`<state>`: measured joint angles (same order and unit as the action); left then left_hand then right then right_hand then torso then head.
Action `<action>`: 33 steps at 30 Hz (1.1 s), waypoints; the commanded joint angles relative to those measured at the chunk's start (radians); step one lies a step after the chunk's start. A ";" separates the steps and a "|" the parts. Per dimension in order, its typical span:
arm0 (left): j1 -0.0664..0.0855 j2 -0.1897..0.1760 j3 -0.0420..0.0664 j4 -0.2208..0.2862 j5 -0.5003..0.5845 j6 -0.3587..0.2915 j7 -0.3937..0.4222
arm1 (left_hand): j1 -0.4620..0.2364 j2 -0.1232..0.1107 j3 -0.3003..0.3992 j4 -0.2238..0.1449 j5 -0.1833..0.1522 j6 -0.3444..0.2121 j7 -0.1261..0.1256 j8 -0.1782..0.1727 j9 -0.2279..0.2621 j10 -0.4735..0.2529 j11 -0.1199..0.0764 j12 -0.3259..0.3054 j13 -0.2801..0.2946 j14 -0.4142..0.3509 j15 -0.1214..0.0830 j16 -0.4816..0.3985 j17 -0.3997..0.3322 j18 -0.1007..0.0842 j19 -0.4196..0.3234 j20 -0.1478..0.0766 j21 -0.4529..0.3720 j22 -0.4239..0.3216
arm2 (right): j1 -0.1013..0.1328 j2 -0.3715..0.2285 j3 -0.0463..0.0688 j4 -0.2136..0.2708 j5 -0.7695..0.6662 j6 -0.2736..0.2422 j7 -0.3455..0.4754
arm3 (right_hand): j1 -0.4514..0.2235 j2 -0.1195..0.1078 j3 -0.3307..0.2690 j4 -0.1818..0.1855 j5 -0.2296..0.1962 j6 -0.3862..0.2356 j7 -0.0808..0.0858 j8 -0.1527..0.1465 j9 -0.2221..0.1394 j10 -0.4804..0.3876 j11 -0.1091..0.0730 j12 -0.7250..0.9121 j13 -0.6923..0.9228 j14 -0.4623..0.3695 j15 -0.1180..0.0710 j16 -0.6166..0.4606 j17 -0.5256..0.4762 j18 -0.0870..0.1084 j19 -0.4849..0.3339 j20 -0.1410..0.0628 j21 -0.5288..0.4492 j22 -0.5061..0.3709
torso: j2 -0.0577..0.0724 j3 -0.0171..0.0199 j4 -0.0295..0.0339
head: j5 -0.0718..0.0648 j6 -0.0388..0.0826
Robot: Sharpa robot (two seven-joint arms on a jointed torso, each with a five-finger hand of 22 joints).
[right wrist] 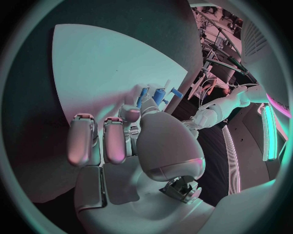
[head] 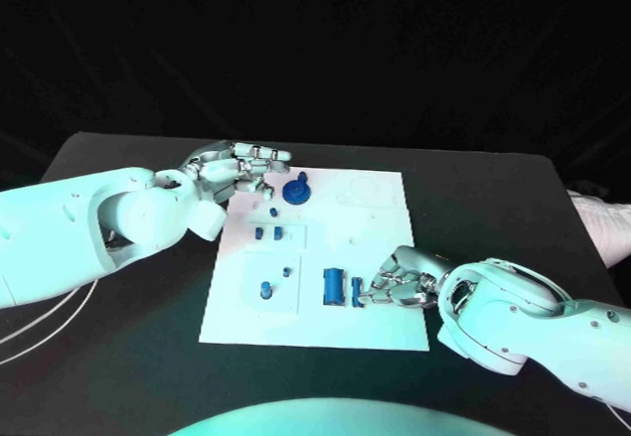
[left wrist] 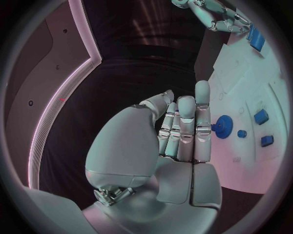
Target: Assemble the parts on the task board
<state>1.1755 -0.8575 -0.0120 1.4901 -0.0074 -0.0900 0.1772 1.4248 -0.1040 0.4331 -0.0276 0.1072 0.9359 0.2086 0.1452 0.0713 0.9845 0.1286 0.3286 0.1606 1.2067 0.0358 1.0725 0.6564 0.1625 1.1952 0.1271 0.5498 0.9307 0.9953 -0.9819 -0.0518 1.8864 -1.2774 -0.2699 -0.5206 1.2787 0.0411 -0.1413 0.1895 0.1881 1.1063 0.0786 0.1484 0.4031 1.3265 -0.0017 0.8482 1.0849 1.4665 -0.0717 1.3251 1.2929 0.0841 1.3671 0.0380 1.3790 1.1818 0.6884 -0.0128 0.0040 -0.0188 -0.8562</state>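
Observation:
The white task board [head: 374,326] lies in the middle of the black table. A blue gear [head: 297,190] stands near its far left corner, and my left hand [head: 240,169] hovers just beside it, fingers straight and together, holding nothing. In the left wrist view the gear [left wrist: 222,126] shows just right of that hand's fingers [left wrist: 202,92]. My right hand [head: 405,280] hovers over the board's near right, fingers curled, their tips seen near a narrow blue bar [head: 357,290] beside a larger blue block [head: 334,286]. Whether it pinches the bar is hidden. The blue pieces [right wrist: 158,95] lie beyond its thumb [right wrist: 130,115].
Several small blue parts sit in the board's left half: a pair [head: 268,233], one above [head: 274,213], and two lower [head: 286,272], [head: 265,290]. Round recesses [head: 360,191] mark the board's far right. A white object [head: 610,221] lies off the table's right edge.

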 commanded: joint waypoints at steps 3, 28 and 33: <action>0.000 0.007 0.000 -0.001 0.004 -0.008 0.028 | -0.001 0.003 0.000 -0.005 0.004 -0.005 -0.001 0.008 0.002 -0.007 0.001 0.005 -0.001 -0.008 0.000 0.004 -0.001 0.019 -0.003 0.003 -0.004 0.001 | 0.027 -0.009 0.000 -0.045 0.288 -0.062 0.280 | 0.004 0.002 -0.018 -0.007 -0.009 -0.030 0.010 -0.017 0.002 -0.034 0.010 -0.060 -0.039 0.039 0.011 -0.043 -0.038 0.010 -0.028 0.008 -0.031 -0.049 | -0.006 -0.0045 0.0017 | -0.008 0.014; -0.054 0.128 -0.001 -0.190 0.105 -0.160 0.185 | -0.032 0.002 -0.052 0.076 0.003 0.005 -0.010 0.020 -0.002 -0.005 0.032 -0.086 -0.098 -0.280 0.094 -0.728 -0.438 0.021 -0.376 0.116 -0.431 -0.349 | 0.155 0.211 0.006 -0.612 1.174 0.047 0.874 | 0.210 0.070 0.008 -0.156 -0.058 -0.189 0.083 -0.086 -0.163 -0.302 0.157 -0.765 -0.883 -0.403 0.197 -1.261 -1.015 0.103 -0.412 0.181 -1.056 -1.001 | -0.104 -0.0214 0.0032 | -0.026 0.171; -0.057 0.143 -0.002 -0.215 0.084 -0.140 0.146 | -0.447 0.104 -0.166 0.028 -0.032 -0.273 -0.070 -0.038 -0.071 -0.291 -0.015 -0.189 -0.161 -0.543 0.061 -0.883 -0.531 -0.037 -0.609 0.048 -0.550 -0.563 | 0.155 0.230 0.007 -0.646 1.117 0.002 0.821 | -0.246 0.047 0.045 -0.189 -0.095 -0.460 0.038 -0.148 -0.267 -0.602 0.113 -0.848 -0.990 -0.698 0.153 -1.325 -1.152 0.040 -0.661 0.116 -1.191 -1.087 | -0.102 -0.0206 0.0018 | -0.023 0.175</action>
<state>1.1189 -0.7115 -0.0138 1.2707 0.0787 -0.2340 0.3273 1.3869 -0.0903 0.3773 0.0449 0.1072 0.9395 0.1953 0.1480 0.0658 0.9845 0.1617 0.1873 0.0591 0.9416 0.1339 0.2514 0.1682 0.1796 0.8344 0.2459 0.0847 0.5042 1.1503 -0.7478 -0.0443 1.2362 -0.1538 -0.2653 0.3055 1.4455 0.1276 -0.1356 -0.0091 0.1327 0.9159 0.1711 0.0612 0.1825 1.0290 0.1498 0.0714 0.1203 1.0978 0.1099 0.0614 0.1846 0.1774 1.0123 0.2125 0.2571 0.1256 0.5844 -0.0323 0.0063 -0.0407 -0.6776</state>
